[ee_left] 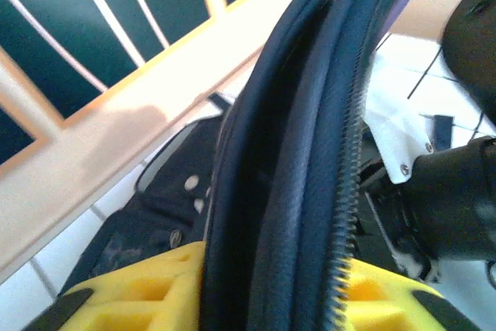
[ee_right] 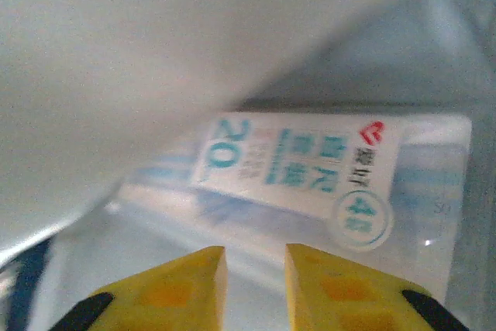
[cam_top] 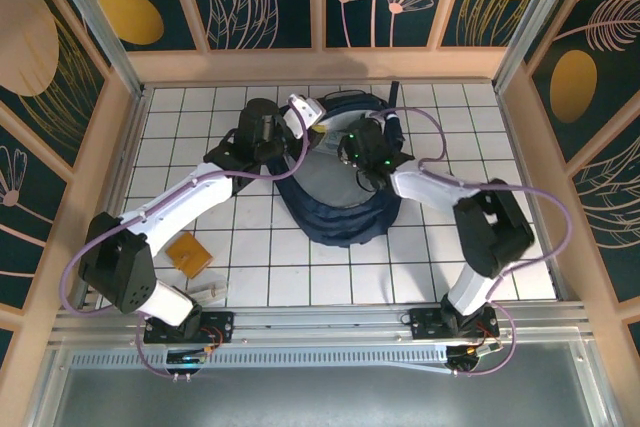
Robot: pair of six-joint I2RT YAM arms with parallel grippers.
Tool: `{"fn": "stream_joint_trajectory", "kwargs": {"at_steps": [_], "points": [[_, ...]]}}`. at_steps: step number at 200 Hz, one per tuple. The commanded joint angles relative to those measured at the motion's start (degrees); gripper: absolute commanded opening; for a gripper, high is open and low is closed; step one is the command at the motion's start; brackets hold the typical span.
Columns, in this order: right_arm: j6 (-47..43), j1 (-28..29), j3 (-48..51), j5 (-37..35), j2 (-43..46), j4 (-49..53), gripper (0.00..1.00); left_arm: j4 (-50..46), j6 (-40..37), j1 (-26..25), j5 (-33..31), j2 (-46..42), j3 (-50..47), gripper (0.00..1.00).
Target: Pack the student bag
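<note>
Lying toward the far middle of the white tiled table (cam_top: 180,127), the student bag (cam_top: 340,225) is gaping open, grey lining showing. The left gripper (ee_left: 273,292) is pinching the bag's zippered rim between its yellow fingers (ee_left: 139,300). The right gripper (ee_right: 256,273) is hovering inside the bag, jaws slightly parted and grasping nothing, above a clear labelled packet (ee_right: 310,184). A flat orange piece (cam_top: 190,252) is lying near the left arm's base.
</note>
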State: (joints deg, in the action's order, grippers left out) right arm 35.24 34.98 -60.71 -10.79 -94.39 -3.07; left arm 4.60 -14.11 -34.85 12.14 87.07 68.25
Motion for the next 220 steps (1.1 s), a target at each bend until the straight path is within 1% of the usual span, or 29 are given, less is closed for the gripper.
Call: {"fn": "stream_joint_trajectory", "kwargs": {"at_steps": [1,7,26,41,51,55,59,60,62,69,77,88,93,100,103,104,108,119,123,132,139,151,162,171,178,185,193,208,220], "points": [[-6.4,0.3,4.6,4.7,10.1,1.4,0.29,3.8,1.2,-0.3,7.7,0.3,1.7,0.45],[-7.4,0.3,6.1,4.7,12.7,2.8,0.3,2.2,0.5,-0.2,9.3,0.2,2.2,0.48],[-10.3,0.2,10.2,3.1,21.0,7.4,0.33,-3.7,-0.9,0.1,13.3,-0.8,3.5,0.5],[-13.3,0.2,11.8,-0.2,27.3,11.5,0.36,-6.4,1.4,1.1,15.1,-2.9,2.9,0.65],[-18.2,0.3,12.5,-1.7,31.4,12.7,0.38,-8.1,2.6,2.8,19.6,-5.0,1.6,0.75],[-20.7,0.3,12.7,-1.8,32.9,12.8,0.38,-8.7,2.9,3.6,22.1,-6.1,1.1,0.8],[-24.4,0.3,12.8,-1.6,34.3,12.6,0.39,-9.3,3.6,4.6,24.5,-7.1,0.4,0.88],[-25.4,0.3,12.9,-1.5,34.7,12.5,0.39,-9.5,3.9,4.8,25.2,-7.5,0.3,0.94],[-27.2,0.3,13.0,-1.2,35.3,12.3,0.39,-9.7,4.4,5.4,26.2,-8.1,-0.1,0.98],[-34.2,0.2,13.1,0.1,37.5,11.6,0.4,-10.2,7.0,7.7,29.3,-10.1,-1.3,0.99],[-42.4,0.3,13.0,3.0,39.4,10.6,0.41,-11.4,9.9,10.8,31.4,-12.1,-2.4,0.99],[-51.5,0.3,12.3,7.4,40.8,9.7,0.56,-14.2,11.9,14.7,30.0,-14.5,-4.0,0.99],[-54.0,0.3,11.8,9.3,41.0,9.0,0.63,-15.6,13.0,16.0,27.5,-15.2,-4.5,0.99],[-55.2,0.3,11.2,9.6,40.6,7.0,0.72,-16.9,15.0,17.3,23.0,-15.6,-5.4,0.99],[-55.0,0.3,11.0,9.6,40.2,5.9,0.92,-17.4,15.6,17.8,21.2,-15.5,-5.6,0.99],[-54.8,0.3,10.9,9.6,40.0,5.5,0.96,-17.6,15.7,17.9,20.9,-15.4,-5.7,0.99],[-54.0,0.2,10.6,9.6,39.3,3.8,0.99,-18.0,15.8,18.7,20.5,-14.9,-6.0,0.99],[-48.8,0.3,9.1,9.6,36.5,-0.7,0.99,-19.5,14.1,20.2,21.6,-12.3,-6.3,0.99],[-46.5,0.3,8.2,11.2,35.1,-1.7,0.99,-19.7,13.6,20.6,21.6,-11.1,-6.5,0.99],[-40.0,0.2,4.8,12.8,31.2,-1.8,0.99,-20.0,10.8,21.3,21.5,-7.9,-7.0,0.99],[-34.3,0.3,1.4,12.5,27.4,-0.4,0.99,-21.3,6.9,21.5,20.6,-4.6,-6.9,0.96],[-24.5,0.4,-6.3,9.1,20.2,7.0,0.99,-25.1,0.4,21.9,18.9,1.9,-4.9,0.85],[-21.4,0.4,-12.9,6.9,14.1,14.9,0.99,-29.7,-8.0,21.9,20.3,6.9,-1.9,0.73],[-18.6,0.6,-16.5,5.4,10.4,19.6,0.99,-31.9,-15.1,22.0,22.4,9.4,-1.1,0.71],[-16.2,0.6,-18.0,3.9,8.4,22.6,0.99,-33.7,-21.2,22.0,23.4,10.4,-1.1,0.71],[-12.8,0.8,-18.9,3.3,7.0,24.5,0.99,-35.0,-25.4,21.9,23.6,10.8,-0.9,0.72],[-10.6,1.5,-19.8,3.3,5.5,26.3,0.99,-33.4,-27.2,22.0,21.8,10.7,-1.5,0.74],[-5.7,3.8,-21.8,2.7,2.7,30.4,0.96,-24.8,-30.2,21.9,15.8,9.6,-5.7,0.76],[-1.8,6.4,-23.8,2.1,-0.2,34.3,0.9,-18.3,-30.9,21.9,12.7,9.4,-8.3,0.76]]}}
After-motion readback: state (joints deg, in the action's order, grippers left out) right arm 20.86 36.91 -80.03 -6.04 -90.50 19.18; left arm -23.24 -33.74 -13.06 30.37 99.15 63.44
